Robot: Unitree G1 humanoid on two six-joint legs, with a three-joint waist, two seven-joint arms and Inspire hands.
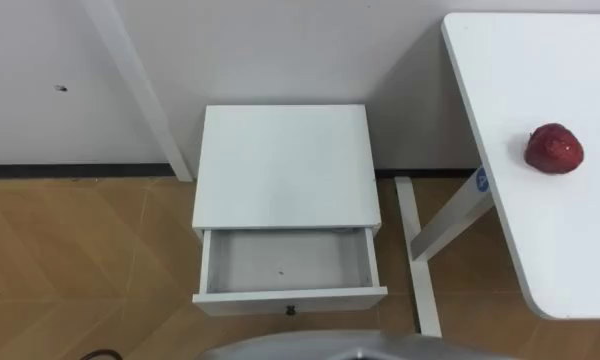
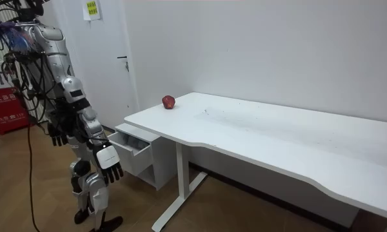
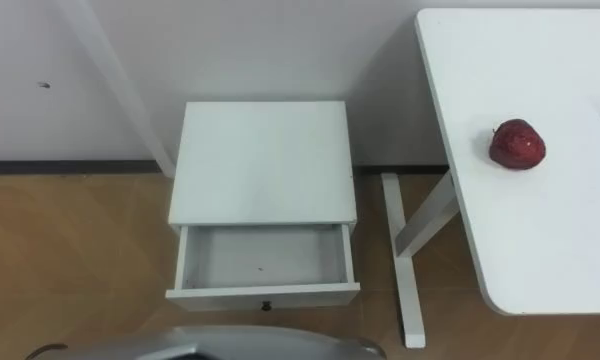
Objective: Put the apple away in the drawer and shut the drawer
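A dark red apple [image 1: 554, 149] lies on the white table [image 1: 540, 250] at my right, close to its left edge. In front of me a white nightstand [image 1: 285, 165] stands against the wall. Its drawer [image 1: 285, 262] is pulled out towards me, with nothing in it but a small dark speck. In the room view I stand a step back from the nightstand [image 2: 138, 149], both arms hanging at my sides. My right hand [image 2: 109, 164] and my left hand [image 2: 57, 136] hang with relaxed fingers and hold nothing, well apart from the apple [image 2: 169, 102].
The table's white leg and foot [image 1: 420, 250] stand just right of the nightstand. A white door frame [image 1: 140, 90] slants down the wall on the left. Wooden floor [image 1: 80, 260] spreads left of the nightstand.
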